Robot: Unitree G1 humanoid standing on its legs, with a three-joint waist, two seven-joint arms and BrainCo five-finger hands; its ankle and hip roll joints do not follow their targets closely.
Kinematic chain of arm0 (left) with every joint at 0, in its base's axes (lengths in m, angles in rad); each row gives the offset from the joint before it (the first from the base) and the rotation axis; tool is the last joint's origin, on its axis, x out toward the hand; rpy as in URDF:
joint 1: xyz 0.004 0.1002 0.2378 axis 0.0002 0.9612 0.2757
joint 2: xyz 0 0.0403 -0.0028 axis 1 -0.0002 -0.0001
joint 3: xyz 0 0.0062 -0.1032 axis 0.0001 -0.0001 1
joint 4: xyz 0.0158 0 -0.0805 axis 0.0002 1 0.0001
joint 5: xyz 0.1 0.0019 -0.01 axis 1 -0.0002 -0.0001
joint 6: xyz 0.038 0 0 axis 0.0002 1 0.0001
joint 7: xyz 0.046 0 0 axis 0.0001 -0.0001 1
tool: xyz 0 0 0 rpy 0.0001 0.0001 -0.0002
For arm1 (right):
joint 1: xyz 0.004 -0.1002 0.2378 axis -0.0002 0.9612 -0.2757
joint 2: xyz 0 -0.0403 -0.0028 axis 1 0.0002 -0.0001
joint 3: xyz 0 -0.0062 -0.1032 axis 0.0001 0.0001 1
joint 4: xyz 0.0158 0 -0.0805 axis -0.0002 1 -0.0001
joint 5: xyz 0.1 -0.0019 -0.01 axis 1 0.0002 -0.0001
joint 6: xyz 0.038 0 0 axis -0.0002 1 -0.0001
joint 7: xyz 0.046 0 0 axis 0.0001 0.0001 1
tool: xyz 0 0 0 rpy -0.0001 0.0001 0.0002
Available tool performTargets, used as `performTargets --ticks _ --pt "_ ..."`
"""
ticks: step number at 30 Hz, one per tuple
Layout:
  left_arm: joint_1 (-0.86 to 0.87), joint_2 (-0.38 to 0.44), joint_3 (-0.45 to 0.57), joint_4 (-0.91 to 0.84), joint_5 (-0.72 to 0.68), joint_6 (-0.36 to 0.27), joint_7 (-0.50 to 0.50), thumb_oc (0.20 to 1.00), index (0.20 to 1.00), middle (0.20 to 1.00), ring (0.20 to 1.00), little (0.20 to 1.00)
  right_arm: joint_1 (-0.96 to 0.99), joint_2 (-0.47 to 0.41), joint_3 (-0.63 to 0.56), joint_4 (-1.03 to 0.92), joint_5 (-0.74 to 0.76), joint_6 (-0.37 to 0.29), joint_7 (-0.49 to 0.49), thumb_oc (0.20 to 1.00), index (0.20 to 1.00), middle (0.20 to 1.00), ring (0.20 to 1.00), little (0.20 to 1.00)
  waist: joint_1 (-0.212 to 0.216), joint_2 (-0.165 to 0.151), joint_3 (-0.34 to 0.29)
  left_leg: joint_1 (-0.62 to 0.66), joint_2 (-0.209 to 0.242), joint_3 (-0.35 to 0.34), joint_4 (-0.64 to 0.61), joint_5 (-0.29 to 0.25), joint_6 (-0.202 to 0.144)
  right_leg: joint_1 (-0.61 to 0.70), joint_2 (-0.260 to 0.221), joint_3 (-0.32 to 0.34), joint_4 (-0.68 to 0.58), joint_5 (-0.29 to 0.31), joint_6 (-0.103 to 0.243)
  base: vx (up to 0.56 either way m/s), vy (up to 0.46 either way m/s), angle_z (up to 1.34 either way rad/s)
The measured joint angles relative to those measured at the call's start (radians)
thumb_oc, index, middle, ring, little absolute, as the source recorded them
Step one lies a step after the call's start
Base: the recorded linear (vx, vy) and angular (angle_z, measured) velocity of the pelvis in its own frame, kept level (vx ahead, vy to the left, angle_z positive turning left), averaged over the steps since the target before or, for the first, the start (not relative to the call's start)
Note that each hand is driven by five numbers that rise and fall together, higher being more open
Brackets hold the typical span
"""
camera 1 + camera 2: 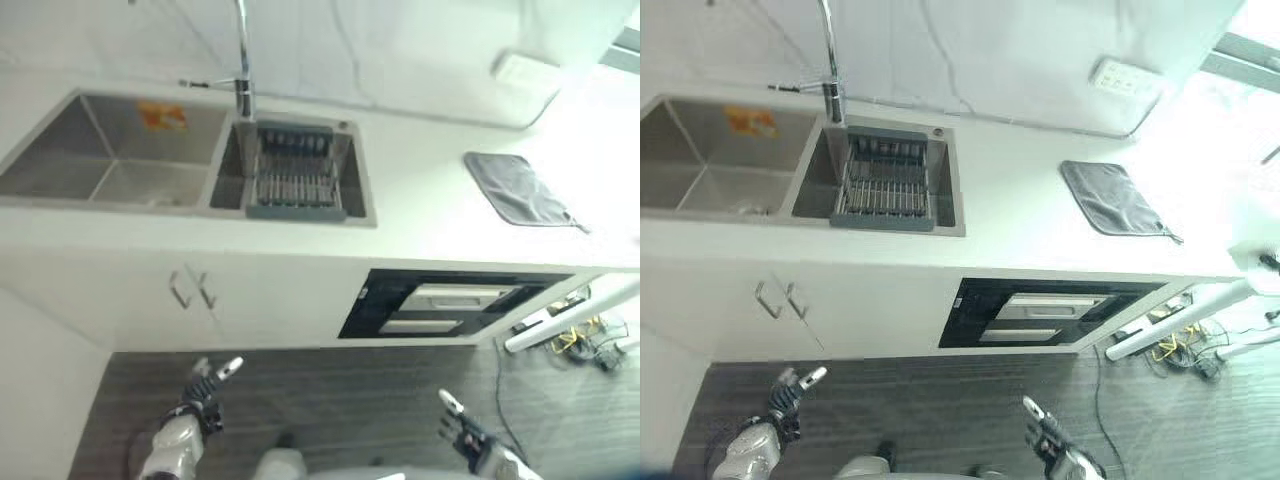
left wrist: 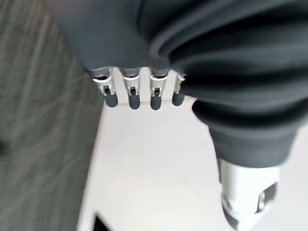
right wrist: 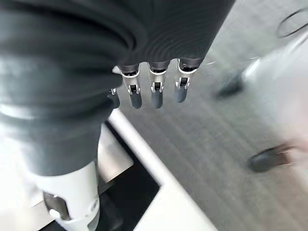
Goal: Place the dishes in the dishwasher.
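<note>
The dishwasher [image 1: 445,305] sits under the counter [image 1: 420,200], a dark-framed front at about 4 o'clock from the sink [image 1: 120,150]. Its long axis runs side to side along the counter's edge, and its door looks at least partly open, with pale inner panels showing.

No plate or bowl can be made out. The likeliest place for dishes is the drying rack [image 1: 295,170] set in the sink's right basin, just below the faucet [image 1: 243,60], though whether it holds anything is too small to tell. A grey cloth [image 1: 515,188] lies on the counter well to the right, at about 3 o'clock from the rack.

Both hands hang low over the dark floor [image 1: 330,400], well short of the counter. The left hand [image 1: 205,385] has its fingers straight and relaxed, holding nothing; the right hand [image 1: 462,430] is likewise loose-fingered and empty (each wrist view shows a plain row of extended fingertips).

The rack lies at roughly 1 o'clock from the left hand and 11 o'clock from the right. The left hand seems slightly nearer it, while the right hand stands almost directly below the dishwasher, at its 6 o'clock.
</note>
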Motion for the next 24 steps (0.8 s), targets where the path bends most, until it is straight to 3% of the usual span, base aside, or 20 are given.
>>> performTargets --ticks 1,4,7,11,13,15,16,19,21,24 --pt "0.014 -0.011 0.002 0.002 0.001 0.003 -0.020 1.000 1.000 1.000 1.000 1.000 0.002 -0.002 0.000 0.024 -0.026 -0.003 0.002 1.000 1.000 1.000 1.000 1.000 -0.006 0.003 -0.002 0.017 -0.017 -0.012 -0.014 0.007 -0.007 0.000 -0.006 0.008 -0.049 0.027 -0.030 0.11 -0.172 0.87" --pt "0.037 -0.027 0.000 0.057 0.028 0.029 -0.048 1.000 1.000 1.000 1.000 1.000 0.006 -0.011 0.001 0.044 -0.106 -0.004 0.016 1.000 1.000 1.000 1.000 1.000 -0.004 0.026 -0.020 0.065 -0.031 -0.064 -0.022 0.001 -0.032 0.062 -0.003 0.029 -0.144 0.099 -0.054 0.07 -0.201 0.63" --pt "0.079 -0.035 0.005 0.073 0.027 0.040 -0.059 1.000 1.000 1.000 1.000 1.000 -0.032 -0.048 0.009 0.022 -0.192 -0.006 0.029 1.000 1.000 1.000 1.000 1.000 -0.002 0.085 -0.030 0.091 0.005 -0.067 -0.022 -0.014 -0.062 0.095 0.032 0.022 -0.150 0.080 -0.079 0.04 -0.200 0.12" --pt "0.081 -0.051 0.003 0.081 0.026 0.051 -0.089 1.000 1.000 1.000 1.000 1.000 -0.039 -0.080 0.035 0.003 -0.259 0.005 0.032 1.000 1.000 1.000 1.000 1.000 0.002 0.101 -0.030 0.049 0.037 -0.077 0.046 -0.042 -0.106 0.102 0.066 -0.012 -0.144 0.059 -0.118 -0.06 -0.055 0.29" --pt "0.012 -0.082 0.000 0.149 0.027 0.068 -0.104 1.000 1.000 1.000 1.000 1.000 -0.001 -0.100 0.026 0.007 -0.259 0.021 0.018 1.000 1.000 1.000 1.000 1.000 -0.022 0.079 -0.010 -0.007 0.074 0.112 0.153 -0.086 -0.089 0.102 0.031 -0.114 -0.150 0.061 -0.158 -0.09 0.093 1.05" --pt "-0.009 -0.085 0.001 0.154 0.027 0.067 -0.108 1.000 1.000 1.000 1.000 1.000 0.019 -0.103 0.029 0.009 -0.280 0.020 0.018 1.000 1.000 1.000 1.000 1.000 -0.038 0.046 -0.011 -0.005 0.059 0.213 0.188 -0.083 -0.095 0.104 -0.021 -0.151 -0.151 0.048 -0.127 -0.03 0.133 0.83" --pt "-0.016 -0.086 0.003 0.158 0.027 0.066 -0.109 1.000 1.000 1.000 1.000 1.000 0.021 -0.108 0.031 0.012 -0.300 0.013 0.019 1.000 1.000 1.000 1.000 1.000 -0.052 0.055 -0.010 0.036 0.069 0.262 0.130 -0.081 -0.094 0.115 -0.024 -0.170 -0.151 0.051 -0.117 0.03 0.100 0.62" --pt "-0.017 -0.097 0.003 0.176 0.024 0.065 -0.110 1.000 1.000 1.000 1.000 1.000 0.022 -0.116 0.026 0.017 -0.311 -0.005 0.026 1.000 1.000 1.000 1.000 1.000 -0.060 0.099 -0.013 0.141 0.080 0.228 0.000 -0.079 -0.097 0.111 0.000 -0.176 -0.150 0.064 -0.087 0.04 0.095 0.23" --pt "-0.014 -0.093 0.005 0.189 0.022 0.065 -0.113 1.000 1.000 1.000 1.000 1.000 0.026 -0.086 -0.004 0.026 -0.293 -0.004 0.038 1.000 1.000 1.000 1.000 1.000 -0.059 0.083 -0.019 0.141 0.058 0.226 -0.029 -0.053 -0.092 0.104 -0.010 -0.121 -0.143 0.071 -0.060 0.05 0.079 0.09" --pt "0.016 -0.066 0.007 0.196 0.015 0.065 -0.121 1.000 1.000 1.000 1.000 1.000 0.052 -0.030 -0.003 0.044 -0.294 -0.002 0.050 1.000 1.000 1.000 1.000 1.000 -0.059 0.044 -0.033 0.146 0.033 0.225 -0.029 -0.057 -0.068 0.102 -0.034 -0.107 -0.132 0.072 -0.056 0.03 0.053 0.06"
